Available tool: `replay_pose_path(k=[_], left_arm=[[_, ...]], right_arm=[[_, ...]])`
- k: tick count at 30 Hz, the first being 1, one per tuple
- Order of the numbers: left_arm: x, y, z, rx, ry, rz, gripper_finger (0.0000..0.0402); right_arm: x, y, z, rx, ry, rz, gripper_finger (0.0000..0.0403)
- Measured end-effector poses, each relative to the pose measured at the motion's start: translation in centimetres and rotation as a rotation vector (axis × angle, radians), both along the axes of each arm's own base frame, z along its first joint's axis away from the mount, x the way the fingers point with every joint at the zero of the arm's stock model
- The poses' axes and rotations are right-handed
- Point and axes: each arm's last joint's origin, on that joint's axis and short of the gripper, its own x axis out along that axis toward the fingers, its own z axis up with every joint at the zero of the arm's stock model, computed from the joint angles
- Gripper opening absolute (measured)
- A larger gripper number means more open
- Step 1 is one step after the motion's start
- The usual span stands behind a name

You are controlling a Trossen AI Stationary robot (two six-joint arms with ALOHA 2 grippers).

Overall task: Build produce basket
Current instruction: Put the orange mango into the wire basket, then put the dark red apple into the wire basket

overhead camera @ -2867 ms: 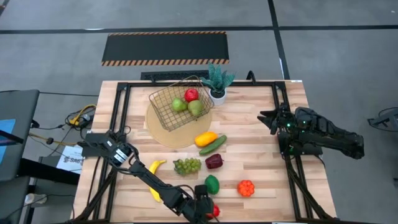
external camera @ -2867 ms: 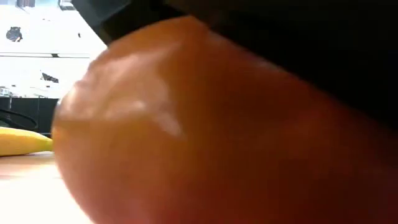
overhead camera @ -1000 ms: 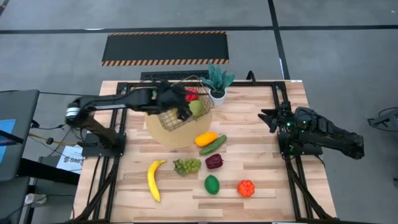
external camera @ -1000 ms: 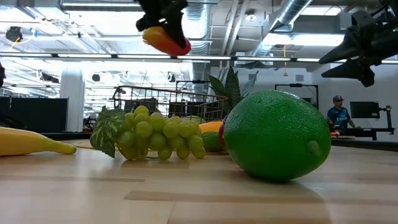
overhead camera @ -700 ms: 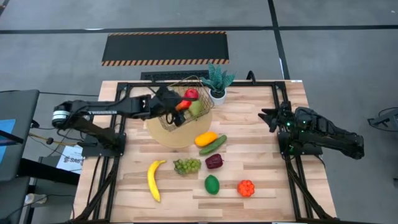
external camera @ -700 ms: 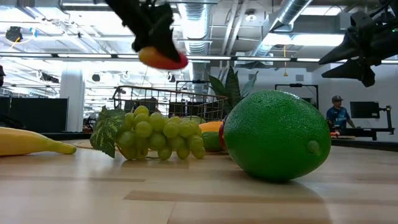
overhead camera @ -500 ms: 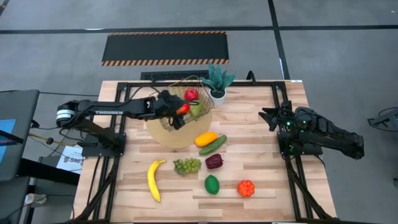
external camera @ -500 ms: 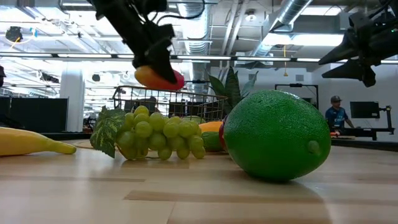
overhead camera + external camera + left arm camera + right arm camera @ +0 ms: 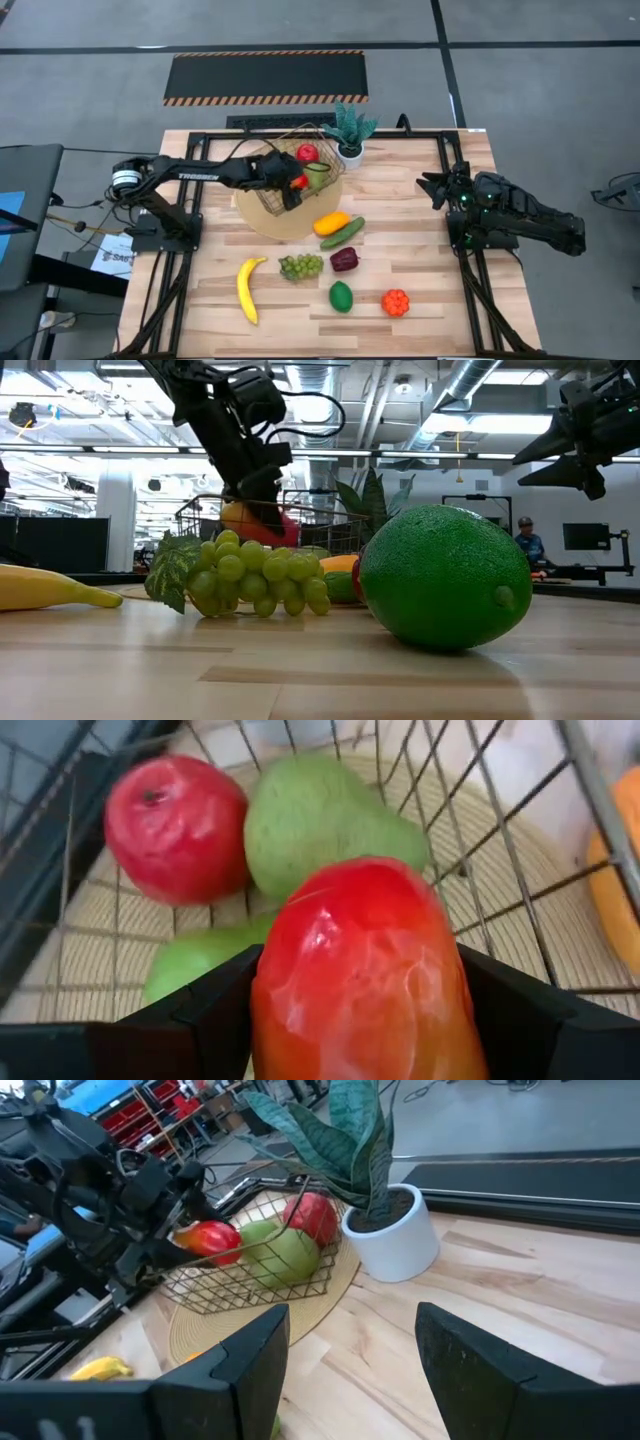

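The gold wire basket [image 9: 272, 168] stands on a round tan mat and holds a red apple [image 9: 307, 152] and green pears [image 9: 318, 172]. My left gripper [image 9: 292, 184] is inside the basket's open top, shut on a red-orange mango [image 9: 368, 970], just above the pears [image 9: 318, 820]. On the table lie a banana [image 9: 246, 288], grapes [image 9: 300, 266], a lime [image 9: 341, 296], an orange piece [image 9: 396, 302], a purple piece [image 9: 344, 260], a cucumber [image 9: 347, 232] and a yellow-orange fruit [image 9: 331, 222]. My right gripper [image 9: 350, 1365] waits open near the table's right edge. My left gripper pinches the red-orange mango across its middle [image 9: 290, 1010], one finger [image 9: 215, 1010] on each side. It comes slanting down from the table's left side. The mango [image 9: 255, 520] is lifted, at about the height of the basket's rim; whether it touches the pears below, I cannot tell.
A potted green plant [image 9: 350, 132] stands right behind the basket's far right corner. Black frame rails run along the table's left and right sides. The lime [image 9: 445, 575] and grapes [image 9: 245, 575] sit near the table's near edge.
My left gripper has come down from well above the basket into its open top, still shut on the red-orange mango. The mango has sunk to the height of the basket's rim. The right arm has kept still.
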Motion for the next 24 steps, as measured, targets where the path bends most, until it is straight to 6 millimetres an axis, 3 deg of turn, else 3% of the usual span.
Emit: replay_pose_path(k=[17, 20, 24], left_arm=[[0.3, 0.5, 0.8, -0.019, -0.026, 0.035, 0.0337], [0.9, 0.7, 2.3, -0.009, -0.055, 0.031, 0.0344], [1.8, 1.2, 5.7, -0.003, -0.103, 0.022, 0.0345]], right_arm=[[0.0, 0.0, 0.0, -0.004, 0.002, -0.009, 0.024], [0.0, 0.0, 0.0, -0.007, 0.004, -0.008, 0.024], [0.0, 0.0, 0.0, -0.007, 0.004, -0.008, 0.024]])
